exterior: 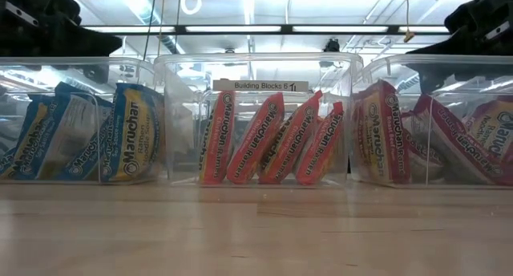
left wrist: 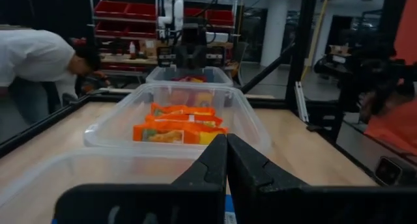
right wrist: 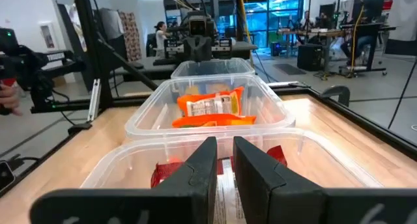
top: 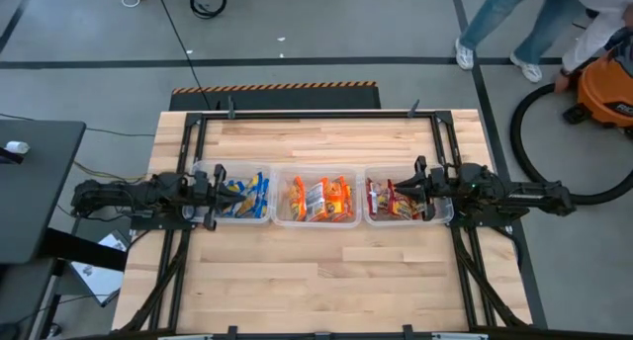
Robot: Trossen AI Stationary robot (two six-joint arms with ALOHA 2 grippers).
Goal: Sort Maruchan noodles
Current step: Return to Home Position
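Observation:
Three clear bins stand in a row across the middle of the table. Blue-and-white Maruchan noodles (top: 249, 194) stand on edge in the left bin (top: 237, 219). Orange packets (top: 318, 198) fill the middle bin (top: 316, 221), and red ones (top: 384, 198) the right bin (top: 401, 221). My left gripper (top: 220, 194) points level over the left bin's outer end, shut and empty (left wrist: 227, 152). My right gripper (top: 398, 194) points level over the right bin, with a narrow gap between its fingers (right wrist: 225, 155) and nothing in it.
Black frame rails (top: 440, 142) run along the table's sides and far edge. Bare wood lies in front of and behind the bins. Beyond the far right corner, a person bends over an orange vacuum (top: 605, 88) on the floor.

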